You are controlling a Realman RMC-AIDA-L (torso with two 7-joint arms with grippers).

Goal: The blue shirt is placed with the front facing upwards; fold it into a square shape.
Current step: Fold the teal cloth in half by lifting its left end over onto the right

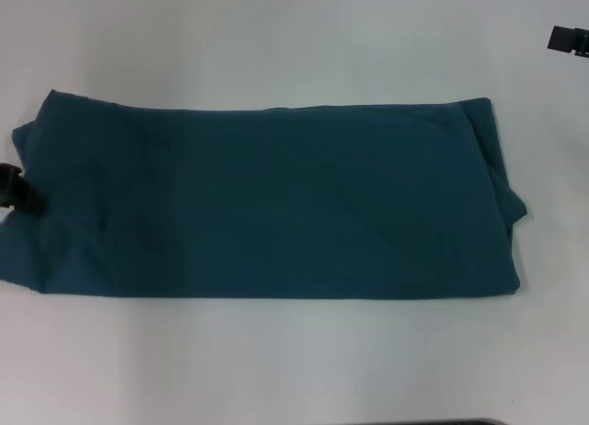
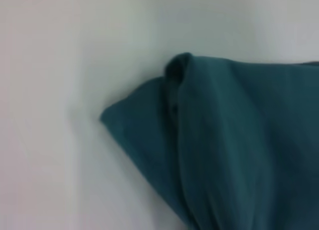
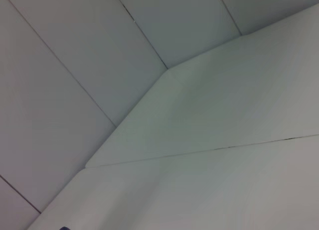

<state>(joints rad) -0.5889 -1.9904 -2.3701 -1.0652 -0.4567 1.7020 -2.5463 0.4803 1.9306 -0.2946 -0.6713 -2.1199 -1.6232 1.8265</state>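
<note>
Left pincer (image 1: 11, 188) shows only as a dark tip with a reddish spot at the far left edge of the head view, resting against the left end of the blue shirt (image 1: 267, 200); whether it is spread or pinching the cloth cannot be told. Its wrist camera looks down on that same end of the shirt (image 2: 239, 150), where a pointed corner of fabric juts out from under a thicker rounded fold and lies on the pale bench (image 2: 45, 140).

Right pincer (image 1: 571, 40) sits well away from the shirt, beyond its far right corner, a small black shape at the head view's edge; its opening cannot be told either. That arm's wrist camera faces away from the shirt and shows only pale flat panels (image 3: 164, 120) with thin dark seams.

On the white bench (image 1: 294, 361) the shirt lies folded into one long horizontal band, dark teal, running nearly the width of the head view. Its right end has a slightly rumpled corner bulging outward, and its left end carries a small loose flap. No lettering or label faces up on the cloth.
</note>
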